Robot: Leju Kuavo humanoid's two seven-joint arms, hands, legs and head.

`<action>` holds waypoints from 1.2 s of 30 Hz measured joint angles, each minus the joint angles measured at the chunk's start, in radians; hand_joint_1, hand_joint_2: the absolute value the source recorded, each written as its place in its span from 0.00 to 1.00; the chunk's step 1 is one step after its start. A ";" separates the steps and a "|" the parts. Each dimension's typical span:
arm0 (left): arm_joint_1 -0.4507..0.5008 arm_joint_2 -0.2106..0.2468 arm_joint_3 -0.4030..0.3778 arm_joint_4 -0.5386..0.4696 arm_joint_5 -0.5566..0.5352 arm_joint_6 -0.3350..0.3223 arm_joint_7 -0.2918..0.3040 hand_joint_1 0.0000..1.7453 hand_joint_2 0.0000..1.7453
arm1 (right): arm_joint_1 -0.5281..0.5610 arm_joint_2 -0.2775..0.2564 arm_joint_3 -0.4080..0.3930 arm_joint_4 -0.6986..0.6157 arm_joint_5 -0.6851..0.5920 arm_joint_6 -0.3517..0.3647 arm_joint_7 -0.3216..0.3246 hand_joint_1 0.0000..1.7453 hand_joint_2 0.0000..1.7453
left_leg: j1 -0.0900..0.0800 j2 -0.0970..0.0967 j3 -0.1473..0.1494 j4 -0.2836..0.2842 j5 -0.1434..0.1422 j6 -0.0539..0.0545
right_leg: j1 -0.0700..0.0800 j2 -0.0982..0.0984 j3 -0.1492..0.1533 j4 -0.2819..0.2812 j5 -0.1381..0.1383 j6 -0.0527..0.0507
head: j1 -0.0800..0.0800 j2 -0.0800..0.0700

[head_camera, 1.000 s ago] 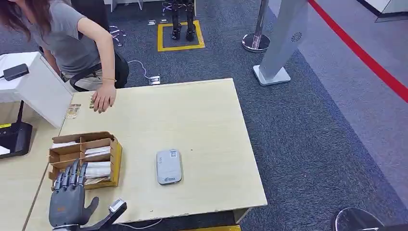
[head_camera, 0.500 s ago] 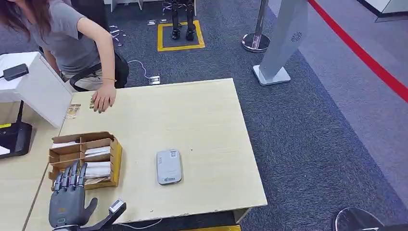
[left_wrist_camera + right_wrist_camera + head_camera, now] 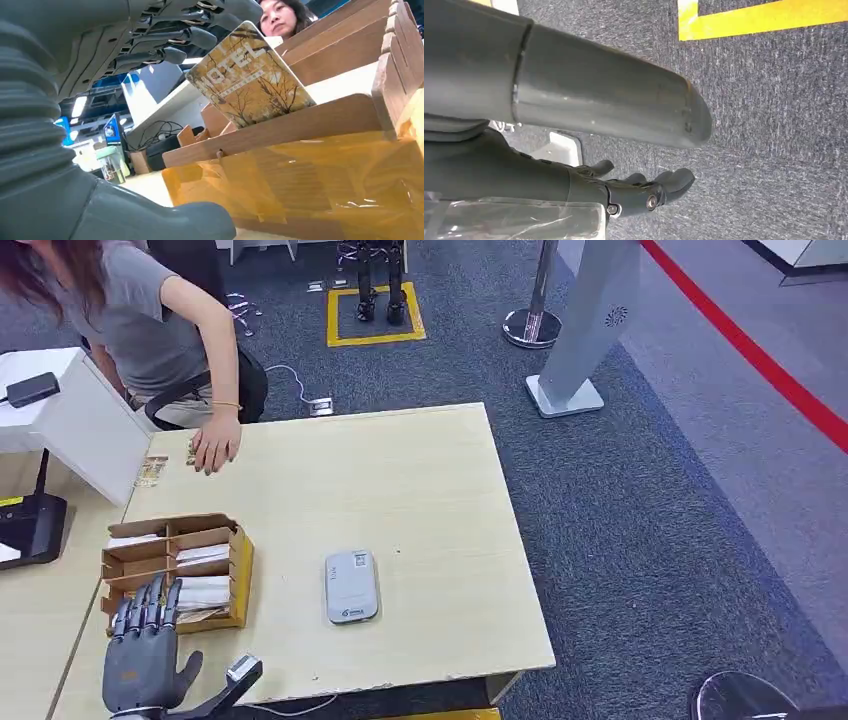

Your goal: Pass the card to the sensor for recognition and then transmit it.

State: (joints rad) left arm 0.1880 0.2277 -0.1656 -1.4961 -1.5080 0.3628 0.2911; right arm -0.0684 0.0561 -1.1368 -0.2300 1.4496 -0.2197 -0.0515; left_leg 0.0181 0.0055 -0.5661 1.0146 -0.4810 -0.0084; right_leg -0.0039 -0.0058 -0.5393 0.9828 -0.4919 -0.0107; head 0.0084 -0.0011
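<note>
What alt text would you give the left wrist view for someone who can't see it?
Close-up from behind the left robot hand, its dark fingers reaching toward a yellow card printed with bare trees, which stands tilted in a slot of a wooden card holder. A person looks on from beyond the holder.

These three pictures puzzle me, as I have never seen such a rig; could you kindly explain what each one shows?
They come from cameras on a humanoid robot. The head view looks down at a wooden table. On it stand a divided wooden card box and a grey card sensor. The left robot hand reaches into the box. A seated person rests a hand on the far edge. The left wrist view sits just behind that robot hand, whose fingers touch a yellow hotel card standing in the box; a firm grip is not clear. The right wrist view shows the right robot hand hanging open over grey carpet.
</note>
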 joint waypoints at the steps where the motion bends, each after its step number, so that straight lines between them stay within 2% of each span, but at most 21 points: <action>1: 0.000 0.000 0.000 0.001 0.000 0.000 0.000 0.00 1.00 | 0.000 0.000 0.000 0.000 0.001 0.000 0.000 0.00 0.00 | 0.000 0.000 0.000 0.000 0.000 0.000 | 0.000 0.000 0.000 0.000 0.000 0.000 | 0.000 0.000; 9: -0.022 -0.003 0.000 0.025 -0.001 0.000 0.000 0.00 1.00 | 0.000 0.000 0.000 0.000 0.011 0.000 -0.003 0.00 0.00 | 0.000 0.000 0.000 0.000 0.000 0.000 | 0.000 0.000 0.000 0.000 0.000 0.000 | 0.000 0.000; 11: -0.032 -0.005 0.000 0.037 -0.003 0.000 0.000 0.06 1.00 | 0.000 0.000 0.000 0.000 0.014 0.001 -0.003 0.00 0.00 | 0.000 0.000 0.000 0.000 0.000 0.000 | 0.000 0.000 0.000 0.000 0.000 0.000 | 0.000 0.000; 13: -0.044 -0.007 0.000 0.051 -0.004 0.001 -0.004 0.17 1.00 | -0.001 0.000 0.000 0.000 0.014 0.001 -0.005 0.00 0.00 | 0.000 0.000 0.000 0.000 0.000 0.000 | 0.000 0.000 0.000 0.000 0.000 0.000 | 0.000 0.000; 14: -0.050 -0.008 0.000 0.057 -0.005 0.001 -0.006 0.24 1.00 | -0.001 0.000 0.000 0.000 0.015 0.001 -0.005 0.00 0.00 | 0.000 0.000 0.000 0.000 0.000 0.000 | 0.000 0.000 0.000 0.000 0.000 0.000 | 0.000 0.000; 15: -0.056 -0.009 0.000 0.063 -0.005 0.001 -0.008 0.64 1.00 | -0.001 0.000 0.000 0.000 0.017 0.001 -0.006 0.00 0.00 | 0.000 0.000 0.000 0.000 0.000 0.000 | 0.000 0.000 0.000 0.000 0.000 0.000 | 0.000 0.000; 16: -0.060 -0.010 0.000 0.069 -0.006 0.002 -0.011 0.90 1.00 | -0.001 0.000 0.000 0.000 0.017 0.002 -0.006 0.00 0.00 | 0.000 0.000 0.000 0.000 0.000 0.000 | 0.000 0.000 0.000 0.000 0.000 0.000 | 0.000 0.000; 17: -0.064 -0.011 0.000 0.076 -0.007 0.002 -0.013 1.00 1.00 | -0.001 0.000 0.000 0.000 0.017 0.003 -0.006 0.00 0.00 | 0.000 0.000 0.000 0.000 0.000 0.000 | 0.000 0.000 0.000 0.000 0.000 0.000 | 0.000 0.000; 22: -0.077 -0.021 0.000 0.106 0.025 0.004 -0.040 1.00 1.00 | -0.001 0.000 0.000 0.000 0.018 0.006 -0.006 0.00 0.00 | 0.000 0.000 0.000 0.000 0.000 0.000 | 0.000 0.000 0.000 0.000 0.000 0.000 | 0.000 0.000; 28: -0.080 -0.027 0.000 0.128 0.028 0.016 -0.043 1.00 1.00 | -0.001 0.000 0.000 0.000 0.025 0.012 -0.006 0.00 0.00 | 0.000 0.000 0.000 0.000 0.000 0.000 | 0.000 0.000 0.000 0.000 0.000 0.000 | 0.000 0.000; 36: -0.091 -0.034 -0.003 0.153 -0.031 0.027 -0.030 1.00 1.00 | -0.002 0.000 0.009 0.000 0.040 0.019 -0.014 0.00 0.00 | 0.000 0.000 0.000 0.000 0.000 0.000 | 0.000 0.000 0.000 0.000 0.000 0.000 | 0.000 0.000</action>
State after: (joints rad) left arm 0.0967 0.1934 -0.1682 -1.3435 -1.5389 0.3895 0.2613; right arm -0.0700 0.0561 -1.1280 -0.2296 1.4901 -0.2003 -0.0656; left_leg 0.0181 0.0055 -0.5657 1.0147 -0.4808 -0.0085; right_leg -0.0039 -0.0057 -0.5389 0.9829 -0.4917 -0.0107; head 0.0084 -0.0011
